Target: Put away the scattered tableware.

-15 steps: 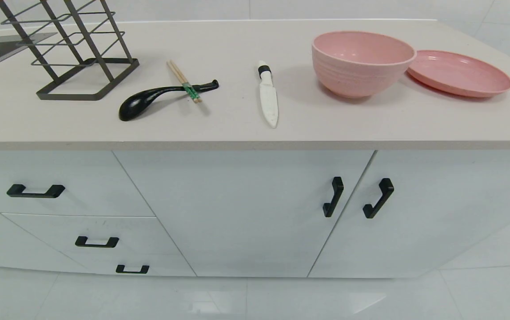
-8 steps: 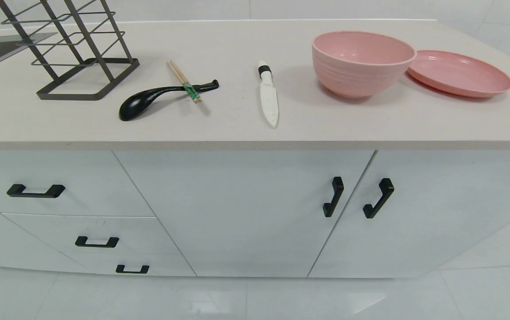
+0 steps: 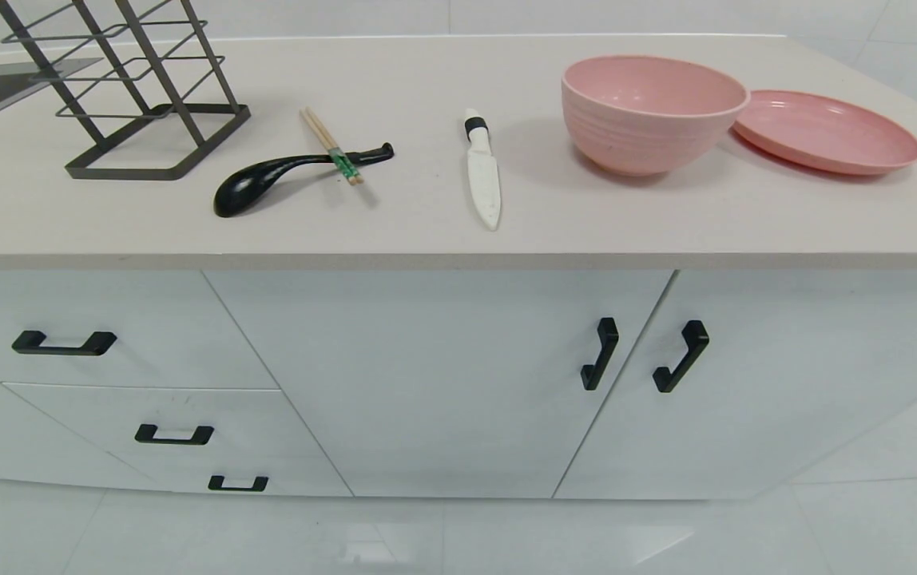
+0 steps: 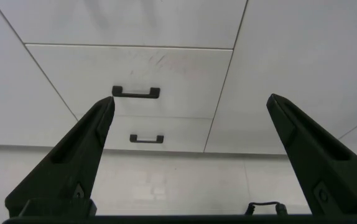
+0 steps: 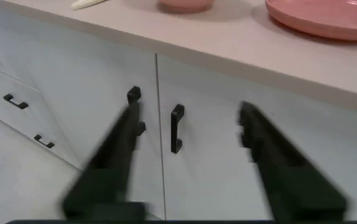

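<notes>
Tableware lies loose on the counter [image 3: 426,235] — spoon [image 3: 255,182] and chopsticks [image 3: 331,146] crossed near the rack [image 3: 139,88] at its left end, knife [image 3: 482,172] mid-front, bowl [image 3: 650,112] and plate [image 3: 826,128] at its right. The left gripper [image 4: 191,101] and right gripper [image 5: 190,109] sit low before the cabinet fronts, jaws wide, empty. Whichever arm goes first should probably clear the front edge, then descend on one piece.

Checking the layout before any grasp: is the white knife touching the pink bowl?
No, the white knife lies flat on the counter well apart from the pink bowl, with bare surface between them.
</notes>
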You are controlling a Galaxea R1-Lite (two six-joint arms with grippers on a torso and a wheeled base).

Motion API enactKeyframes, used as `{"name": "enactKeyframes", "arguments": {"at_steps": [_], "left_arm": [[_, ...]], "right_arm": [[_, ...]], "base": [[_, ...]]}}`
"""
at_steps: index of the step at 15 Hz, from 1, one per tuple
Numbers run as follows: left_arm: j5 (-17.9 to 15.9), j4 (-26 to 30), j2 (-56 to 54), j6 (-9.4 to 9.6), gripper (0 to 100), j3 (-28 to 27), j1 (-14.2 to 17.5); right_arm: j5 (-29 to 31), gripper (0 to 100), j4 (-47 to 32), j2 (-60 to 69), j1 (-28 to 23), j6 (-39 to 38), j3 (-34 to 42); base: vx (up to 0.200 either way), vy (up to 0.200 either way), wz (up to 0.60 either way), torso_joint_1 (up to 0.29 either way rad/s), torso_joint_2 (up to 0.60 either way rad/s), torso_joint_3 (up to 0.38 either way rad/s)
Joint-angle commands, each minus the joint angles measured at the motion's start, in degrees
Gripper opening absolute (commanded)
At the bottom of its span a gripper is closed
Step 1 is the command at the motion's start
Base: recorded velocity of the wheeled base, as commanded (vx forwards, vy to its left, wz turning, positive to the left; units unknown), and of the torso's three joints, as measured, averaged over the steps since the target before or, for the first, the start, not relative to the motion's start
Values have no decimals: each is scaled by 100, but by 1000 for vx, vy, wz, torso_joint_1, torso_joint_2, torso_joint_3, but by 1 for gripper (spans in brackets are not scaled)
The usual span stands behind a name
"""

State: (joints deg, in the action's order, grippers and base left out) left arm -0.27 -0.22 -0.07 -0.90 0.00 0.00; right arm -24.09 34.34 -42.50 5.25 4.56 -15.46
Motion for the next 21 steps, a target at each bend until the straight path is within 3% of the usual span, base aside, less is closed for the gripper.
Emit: {"name": "enactKeyframes", "arguments": {"at_steps": [1, 5, 8, 12, 18, 21], "left_arm": [[-8, -4, 7, 2, 100, 0, 0], [-17, -13, 7, 20, 100, 0, 0], [-26, -13, 7, 11, 100, 0, 0], [-395, -145, 7, 204, 100, 0, 0], [-404, 4, 7, 117, 100, 0, 0], [-395, 13, 7, 90, 100, 0, 0]], "right_arm": [[-105, 100, 1356, -1727, 37, 54, 640], [-193, 100, 3087, -3036, 257, 54, 1010], [-702, 100, 4661, -4241, 345, 265, 1449], [-817, 100, 4195, -3177, 573, 423, 1546], [-817, 100, 4142, -3230, 626, 423, 1546], [-817, 100, 4142, -3265, 617, 423, 1546]], "base": [[0, 0, 0, 0, 0, 0], [0, 0, 0, 0, 0, 0], [0, 0, 0, 0, 0, 0], [0, 0, 0, 0, 0, 0], [0, 0, 0, 0, 0, 0], [-200, 0, 0, 7, 5, 1]]}}
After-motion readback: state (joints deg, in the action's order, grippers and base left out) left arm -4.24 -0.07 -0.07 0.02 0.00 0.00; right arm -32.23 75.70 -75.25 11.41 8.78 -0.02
